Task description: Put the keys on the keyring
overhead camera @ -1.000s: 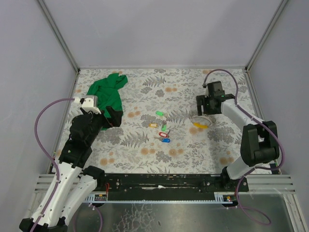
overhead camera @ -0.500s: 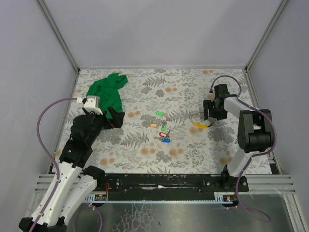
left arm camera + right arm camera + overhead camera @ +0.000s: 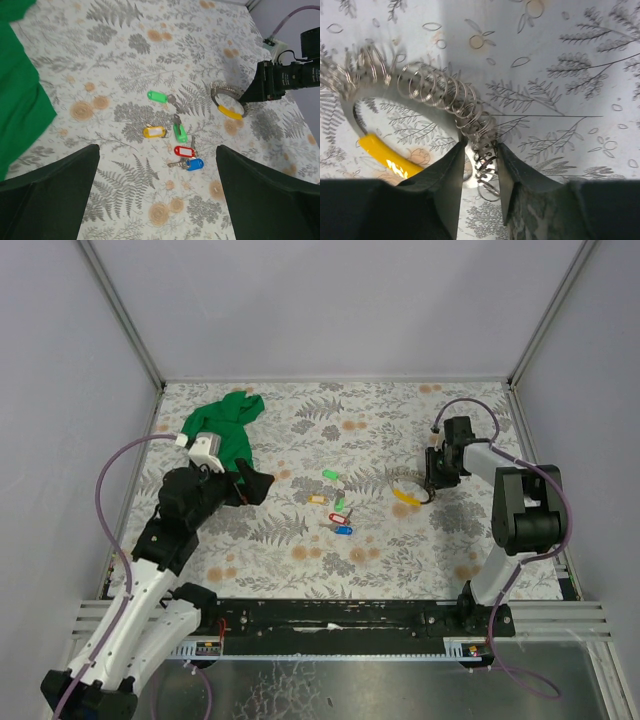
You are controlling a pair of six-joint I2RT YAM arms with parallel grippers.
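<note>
Several keys with coloured tags lie mid-table: a green tag point(image 3: 329, 476) point(image 3: 159, 96), a yellow one point(image 3: 154, 131), a second green one point(image 3: 179, 132), then red point(image 3: 183, 151) and blue point(image 3: 195, 164). The keyring point(image 3: 410, 490) point(image 3: 440, 90) is a silver loop strung with small wire coils and a yellow section point(image 3: 380, 150); it lies right of the keys. My right gripper point(image 3: 432, 483) point(image 3: 480, 155) is down on it, with a finger pressed to each side of the coils. My left gripper point(image 3: 255, 485) point(image 3: 157, 148) hangs open above the table, left of the keys, holding nothing.
A crumpled green cloth point(image 3: 220, 425) point(image 3: 20, 100) lies at the back left, close behind my left arm. The fern-patterned table point(image 3: 300, 550) is walled at the back and on both sides.
My right gripper dropped onto the keyring and its fingers closed in on the coils. My left arm swung slightly right and forward toward the keys, its gripper still open.
</note>
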